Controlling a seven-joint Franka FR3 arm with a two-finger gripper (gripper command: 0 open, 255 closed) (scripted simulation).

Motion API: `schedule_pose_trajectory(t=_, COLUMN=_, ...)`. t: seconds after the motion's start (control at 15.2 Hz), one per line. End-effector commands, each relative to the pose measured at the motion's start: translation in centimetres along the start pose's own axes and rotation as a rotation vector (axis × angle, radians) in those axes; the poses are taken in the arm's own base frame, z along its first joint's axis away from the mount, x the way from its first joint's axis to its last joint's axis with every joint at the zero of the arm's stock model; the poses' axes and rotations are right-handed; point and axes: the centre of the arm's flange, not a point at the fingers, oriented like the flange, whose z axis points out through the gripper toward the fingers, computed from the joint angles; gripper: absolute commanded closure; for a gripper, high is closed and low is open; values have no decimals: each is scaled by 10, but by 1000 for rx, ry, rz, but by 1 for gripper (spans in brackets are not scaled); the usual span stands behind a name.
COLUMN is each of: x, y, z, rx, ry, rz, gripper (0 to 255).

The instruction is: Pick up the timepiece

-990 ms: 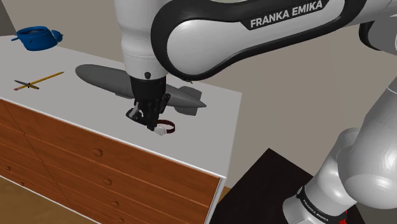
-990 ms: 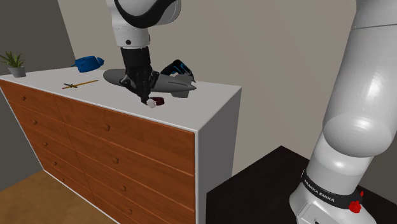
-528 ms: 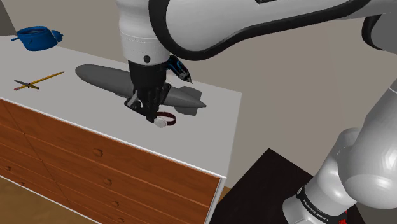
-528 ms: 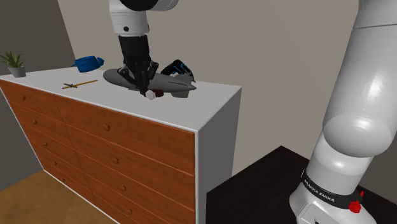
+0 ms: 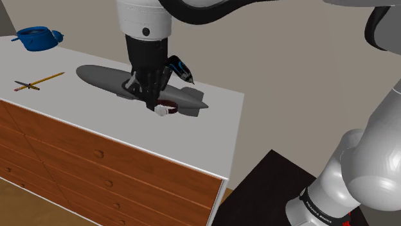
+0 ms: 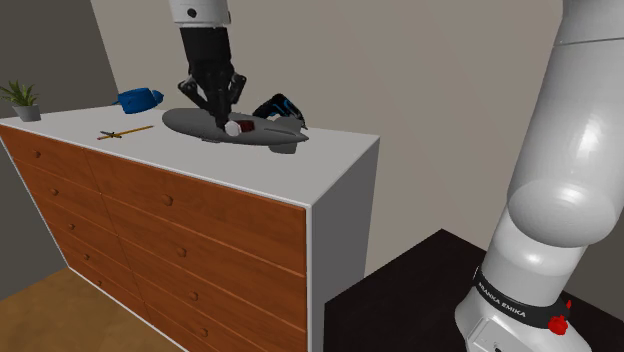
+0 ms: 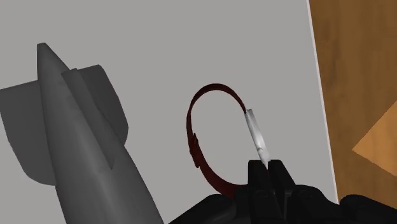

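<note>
Claw (image 5: 157, 103) has come up a fair bit in the last second and taken the watch (image 5: 167, 108) with it. So the watch is off the surface (image 5: 64, 99) now instead of lying on it near the front edge. From the shoulder view it hangs right in front of the tail end of the grey rocket model (image 5: 103, 80). The second exterior view agrees, with the watch (image 6: 238, 127) dangling against the rocket's body under the claw (image 6: 228, 118).

Wrist view is clearest on the grip. The two black fingers (image 7: 257, 175) are pinched almost together on the pale watch case, which sits edge-on between them. The dark red strap (image 7: 194, 137) loops out to one side of them over the white top, and the rocket's fins are just past the strap.

Other stuff on the dresser (image 5: 96, 157), shoulder view, reading from the claw:
- yellow pencil (image 5: 45, 79) at about 9 o'clock, well apart
- blue vessel (image 5: 37, 36) at 10 o'clock near the far corner, can't tell what's in it from this angle
- blue-and-black power tool (image 5: 180, 67) at 1 o'clock, tucked just behind the rocket

Second exterior view also has a little pot (image 6: 28, 113) at 9 o'clock at the far end of the top, with a green plant (image 6: 18, 94) in it.
</note>
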Motion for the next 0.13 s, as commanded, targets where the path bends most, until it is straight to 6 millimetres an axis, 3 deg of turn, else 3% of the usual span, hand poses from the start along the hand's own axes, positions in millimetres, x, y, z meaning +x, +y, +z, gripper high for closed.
schedule_pose_trajectory(t=0.0, x=0, y=2, z=-7, rx=0, ry=0, rz=0, gripper=255)
schedule_pose_trajectory(t=0.07, x=0, y=2, z=-7, rx=0, ry=0, rz=0, gripper=255)
